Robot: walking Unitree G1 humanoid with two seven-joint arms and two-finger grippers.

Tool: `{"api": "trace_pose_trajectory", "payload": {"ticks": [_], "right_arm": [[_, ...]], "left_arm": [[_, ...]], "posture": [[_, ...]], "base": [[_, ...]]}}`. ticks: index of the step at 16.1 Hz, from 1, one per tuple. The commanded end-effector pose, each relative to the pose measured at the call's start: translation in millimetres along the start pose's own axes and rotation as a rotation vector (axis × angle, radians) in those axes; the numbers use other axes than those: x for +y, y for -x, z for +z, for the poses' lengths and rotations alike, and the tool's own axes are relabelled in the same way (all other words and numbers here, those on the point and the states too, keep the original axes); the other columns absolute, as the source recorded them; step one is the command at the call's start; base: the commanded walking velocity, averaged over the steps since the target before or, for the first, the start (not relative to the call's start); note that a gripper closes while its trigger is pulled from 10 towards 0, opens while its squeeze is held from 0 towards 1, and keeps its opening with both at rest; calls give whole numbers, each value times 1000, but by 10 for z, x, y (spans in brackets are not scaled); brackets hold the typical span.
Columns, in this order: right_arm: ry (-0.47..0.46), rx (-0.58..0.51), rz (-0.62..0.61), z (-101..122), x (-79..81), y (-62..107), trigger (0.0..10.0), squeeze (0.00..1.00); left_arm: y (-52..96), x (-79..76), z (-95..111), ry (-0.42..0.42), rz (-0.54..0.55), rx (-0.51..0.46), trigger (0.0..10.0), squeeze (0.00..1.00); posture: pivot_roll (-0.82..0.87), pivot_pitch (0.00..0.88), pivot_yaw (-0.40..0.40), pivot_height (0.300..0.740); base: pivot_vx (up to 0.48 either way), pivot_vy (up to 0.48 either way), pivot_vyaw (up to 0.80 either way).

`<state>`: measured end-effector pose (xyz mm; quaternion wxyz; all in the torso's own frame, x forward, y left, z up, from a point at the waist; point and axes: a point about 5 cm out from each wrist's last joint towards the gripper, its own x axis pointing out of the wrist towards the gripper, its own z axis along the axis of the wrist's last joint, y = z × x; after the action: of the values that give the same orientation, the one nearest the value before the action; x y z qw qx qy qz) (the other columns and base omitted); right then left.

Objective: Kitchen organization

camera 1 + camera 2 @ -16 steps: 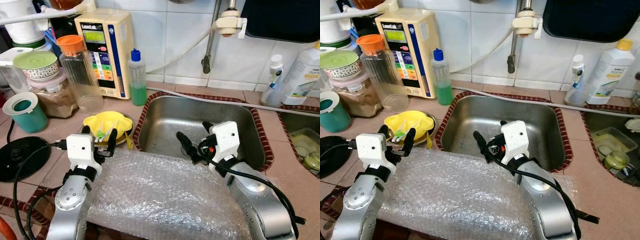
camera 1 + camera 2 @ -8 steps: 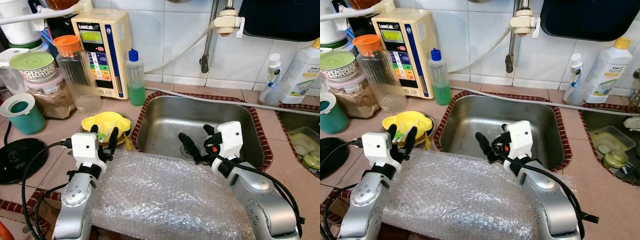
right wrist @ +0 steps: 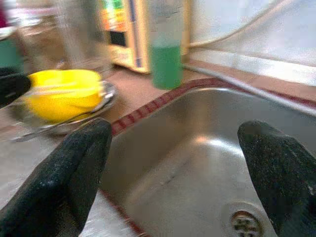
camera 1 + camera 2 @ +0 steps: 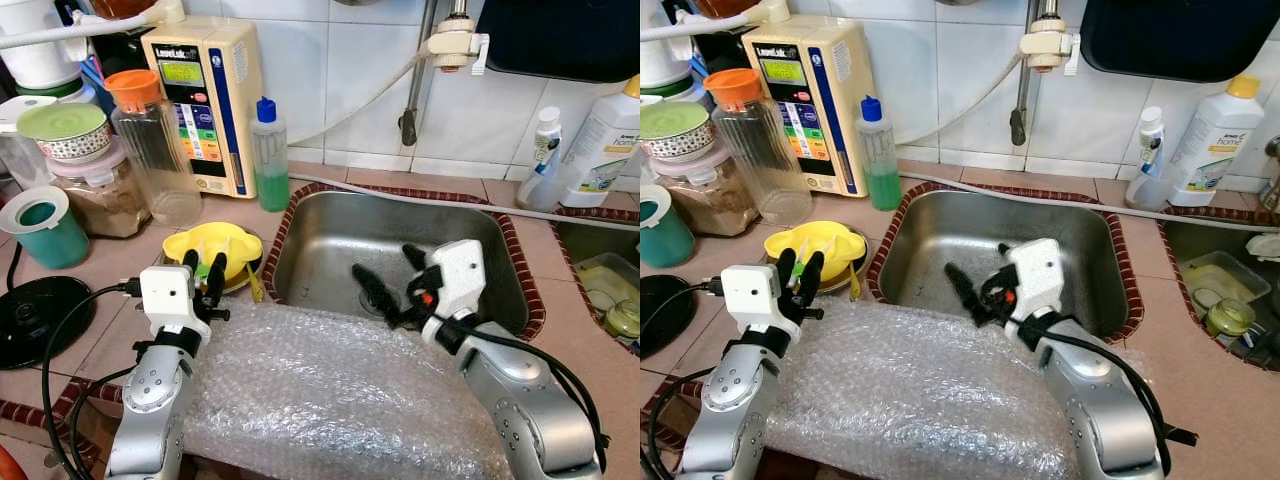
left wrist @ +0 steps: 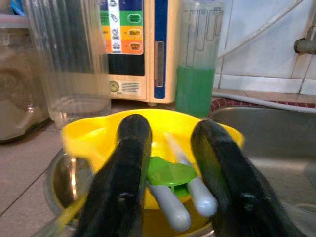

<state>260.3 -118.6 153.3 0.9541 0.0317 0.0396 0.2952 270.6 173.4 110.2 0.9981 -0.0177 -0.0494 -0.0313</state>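
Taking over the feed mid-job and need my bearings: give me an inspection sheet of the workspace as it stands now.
Surface: tiled counter around a steel sink; sheet of bubble wrap over the front edge.
Job's things: yellow plastic bowl holding green and grey utensils, seated in a metal dish.
Clutter: orange-lidded clear jug, green soap bottle, teal cup, white bottles.
Grippers: left tool at the bowl's near rim, fingers narrowly apart; right tool open over the sink.
Cables: black leads on both arms; grey hose behind the sink.
Surroundings: white wall tiles, beige water unit, tap.
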Motion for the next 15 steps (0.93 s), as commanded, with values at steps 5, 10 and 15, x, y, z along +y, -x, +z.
{"api": "trace_pose_trajectory", "payload": {"ticks": [5,10,15], "right_arm": [[-80,22,113,2,76,54,10000,0],[44,9,61,34,22,44,10000,0],[49,-29,-7,83,-64,27,10000,0]], "left_arm": [[-18,2,12,-8,8,-6,0,0],[-26,36,46,-23,30,-20,39,0],[-37,17,259,-81,-19,-96,157,0]], "posture": [[-17,0,17,740],[-14,0,17,740],[-16,0,14,740]], "base": [[0,0,0],[0,0,0],[0,0,0]]}}
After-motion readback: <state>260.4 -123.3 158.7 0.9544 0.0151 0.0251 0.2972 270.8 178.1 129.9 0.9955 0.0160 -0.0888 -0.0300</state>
